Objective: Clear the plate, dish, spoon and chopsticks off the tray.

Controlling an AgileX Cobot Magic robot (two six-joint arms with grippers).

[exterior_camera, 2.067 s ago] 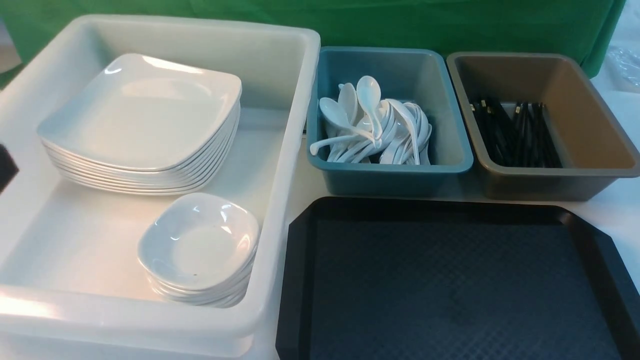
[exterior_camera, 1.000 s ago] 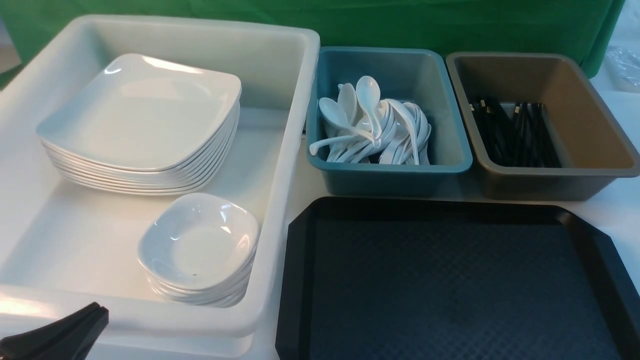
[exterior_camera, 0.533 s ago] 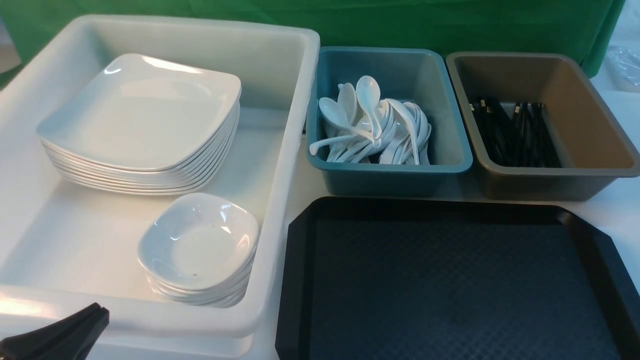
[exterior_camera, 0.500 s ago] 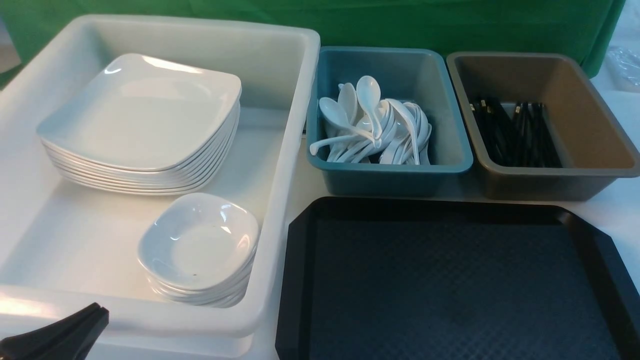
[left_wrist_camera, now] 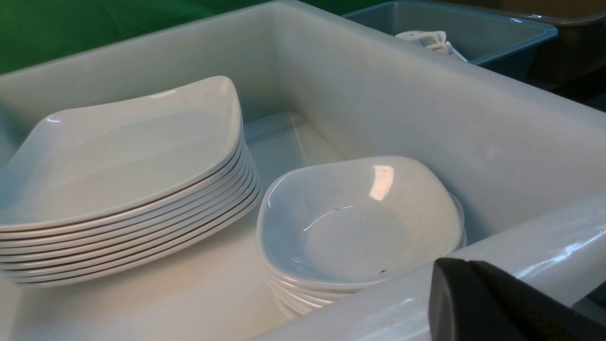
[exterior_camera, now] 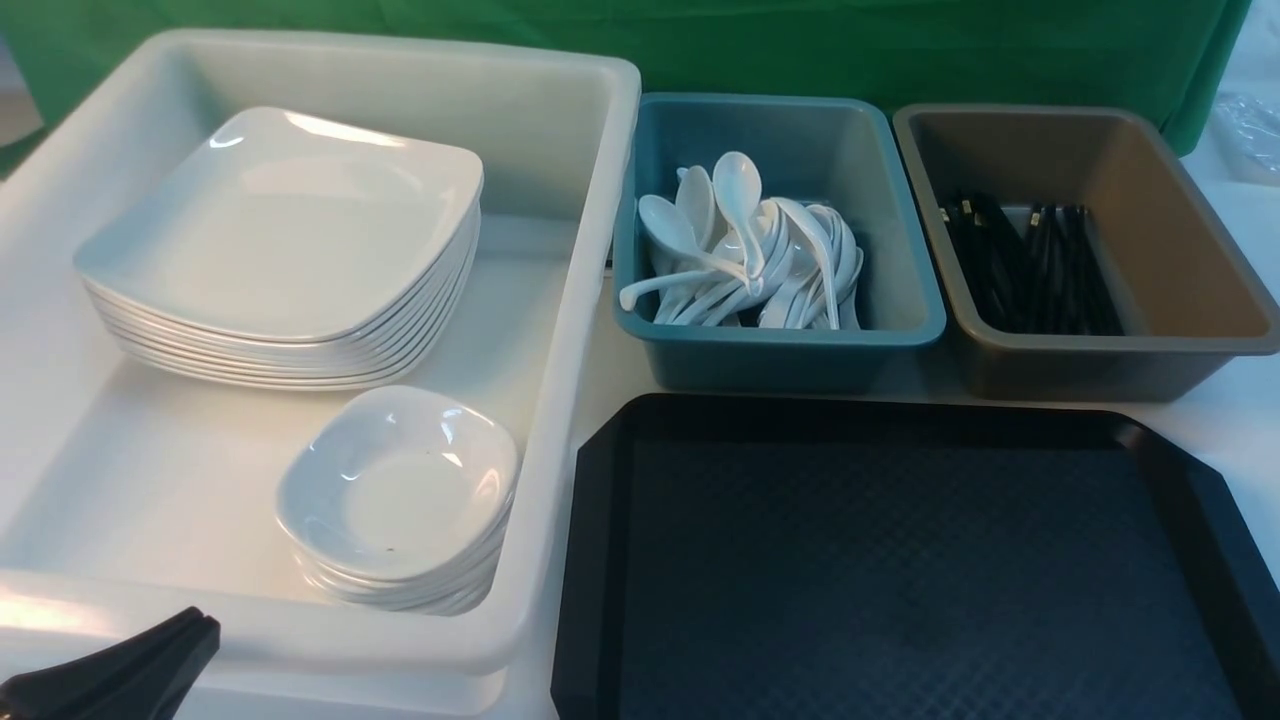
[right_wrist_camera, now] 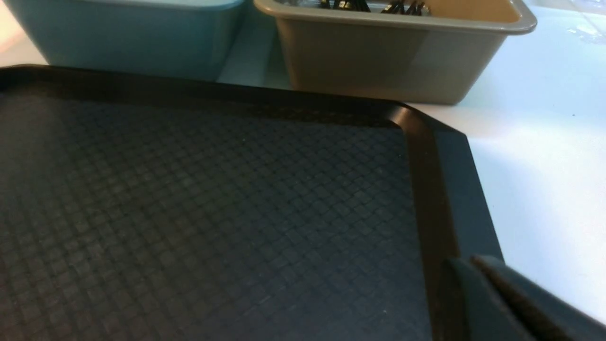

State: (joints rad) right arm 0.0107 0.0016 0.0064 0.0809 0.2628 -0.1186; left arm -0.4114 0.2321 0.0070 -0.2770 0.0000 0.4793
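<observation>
front view: your tray (exterior_camera: 900, 560) lies bare at lower right, nothing on its dimpled floor. the plate (exterior_camera: 280, 225) tops a stack at the back of the white tub (exterior_camera: 600, 200) on your left; the dish (exterior_camera: 398, 485) tops a smaller stack near the tub's front wall. the spoon (exterior_camera: 738, 205) sits on the heap in the teal bin (exterior_camera: 900, 260), and the chopsticks (exterior_camera: 1030, 265) lie with others in the tan bin (exterior_camera: 1190, 260). the task looks finished. the left gripper (exterior_camera: 185, 640) pokes in at the bottom left corner, just outside the tub's front rim; its tips appear pressed together with nothing between them. the right gripper is out of this view.

left wrist view: the plate (left_wrist_camera: 128, 151) and dish (left_wrist_camera: 360, 222) sit side by side in the tub (left_wrist_camera: 426, 113), near but apparently not touching. only one dark finger (left_wrist_camera: 487, 303) shows at the rim, so you cannot tell the gap from here.

right wrist view: the tray's (right_wrist_camera: 440, 189) corner and the tan bin (right_wrist_camera: 378, 57) beyond it. one grey-blue edge of the right gripper (right_wrist_camera: 502, 298) shows above the tray rim; you cannot tell whether it is open or holding anything.

risk: if you swing the left arm inward, it could clip the tub's front wall and jolt the dish stack, which sits close to that wall. a low pass by the right arm could catch the tray rim and drag the tray.
</observation>
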